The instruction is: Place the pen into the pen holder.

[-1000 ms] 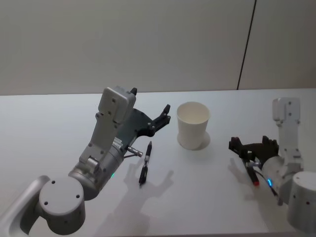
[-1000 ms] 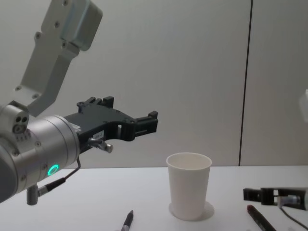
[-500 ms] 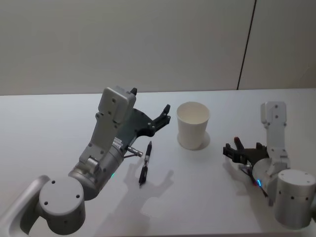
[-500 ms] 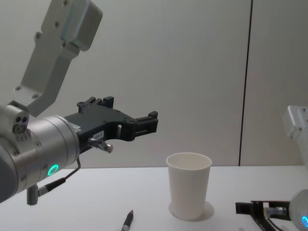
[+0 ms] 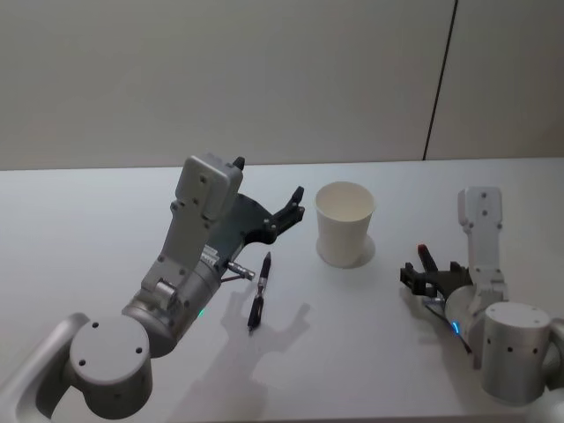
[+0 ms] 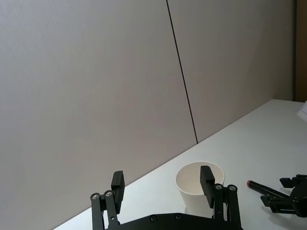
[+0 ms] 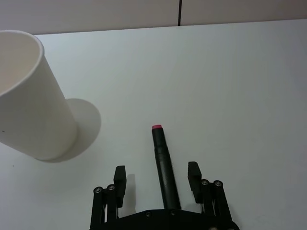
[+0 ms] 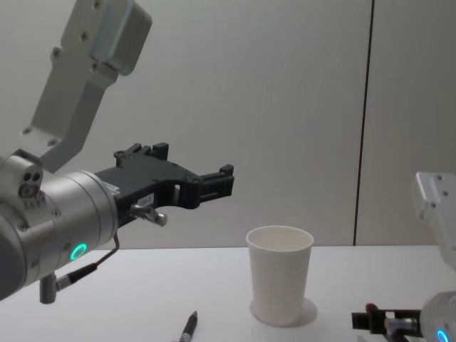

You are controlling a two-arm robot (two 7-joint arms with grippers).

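Right gripper [image 7: 156, 175] is low at the table [image 5: 88, 220], to the right of the pen holder [image 5: 345, 225]. Its jaws are spread fairly wide and straddle the red-tipped pen [image 7: 162, 160]. In the right wrist view there is a clear gap between the pen barrel and each finger, so the pen is not gripped. The pen lies flat on the table, its red end projecting past the fingertips, near the pen holder but apart from it. The pen holder, a white paper cup [image 7: 29, 96], stands upright near the table's middle, and nothing is visible inside it in the head view. Left gripper [image 5: 291, 207] hangs raised above the table to the left of the cup, jaws wide apart and holding nothing. A second, black pen [image 5: 259, 291] lies flat on the table beside the left arm, apart from the cup.
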